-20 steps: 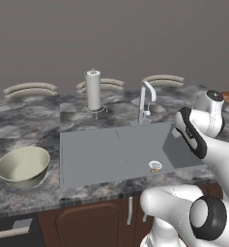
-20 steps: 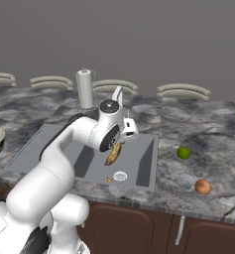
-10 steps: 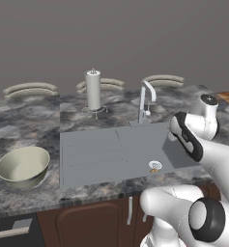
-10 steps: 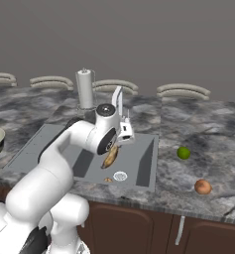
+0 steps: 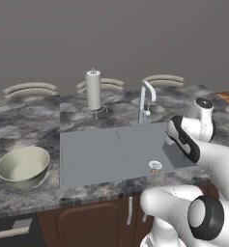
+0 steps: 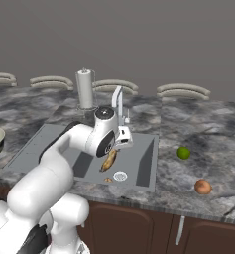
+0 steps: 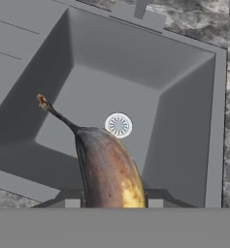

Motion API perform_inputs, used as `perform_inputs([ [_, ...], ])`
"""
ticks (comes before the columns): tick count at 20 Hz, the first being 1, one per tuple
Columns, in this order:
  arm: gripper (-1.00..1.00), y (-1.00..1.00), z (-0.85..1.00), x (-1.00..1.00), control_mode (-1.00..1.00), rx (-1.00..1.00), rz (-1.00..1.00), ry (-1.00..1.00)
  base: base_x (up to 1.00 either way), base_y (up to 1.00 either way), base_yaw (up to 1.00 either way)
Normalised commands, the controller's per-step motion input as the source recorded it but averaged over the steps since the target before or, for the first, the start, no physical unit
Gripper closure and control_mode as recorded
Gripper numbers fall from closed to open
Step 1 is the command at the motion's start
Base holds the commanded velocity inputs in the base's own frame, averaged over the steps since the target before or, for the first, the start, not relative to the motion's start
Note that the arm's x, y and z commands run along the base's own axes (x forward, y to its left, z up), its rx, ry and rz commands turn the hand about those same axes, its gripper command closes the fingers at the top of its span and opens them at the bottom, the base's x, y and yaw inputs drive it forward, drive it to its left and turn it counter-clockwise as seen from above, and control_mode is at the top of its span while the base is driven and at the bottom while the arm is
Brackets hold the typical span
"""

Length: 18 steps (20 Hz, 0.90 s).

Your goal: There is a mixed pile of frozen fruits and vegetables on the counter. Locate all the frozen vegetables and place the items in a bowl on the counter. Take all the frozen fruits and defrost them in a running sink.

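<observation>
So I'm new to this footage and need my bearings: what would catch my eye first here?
The claw holds a brown-spotted banana over the sink, stem pointing out above the basin near the round drain. In the right base view, a lime-green ball and a reddish-brown lump sit on the counter right of the sink. The pale bowl waits at far left.

The banana (image 7: 109,169) is brown-black with yellow patches and a dark stem. The sink (image 5: 101,149) is matt grey, its drain (image 7: 118,125) pale metal. The counter (image 6: 198,149) is dark grey marbled stone over brown cabinets (image 6: 134,225). The bowl (image 5: 23,166) is pale cream-green. A lime-green ball (image 6: 183,153) and a reddish-brown lump (image 6: 203,186) lie on the stone.
</observation>
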Motion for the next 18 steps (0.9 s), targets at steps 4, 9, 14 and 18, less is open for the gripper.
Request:
perform_inputs([
  [4,1.0,0.02,-0.19,0.06,-1.0,0.0,0.0,0.05,0.0,0.0,0.0],
  [9,1.0,0.03,-0.19,0.08,-1.0,0.0,0.0,0.05,0.0,0.0,0.0],
  [14,1.0,0.04,-0.22,0.18,-1.0,0.0,0.0,0.08,0.0,0.0,0.0],
  [18,1.0,0.01,-0.21,0.21,-1.0,0.0,0.0,0.09,0.0,0.0,0.0],
])
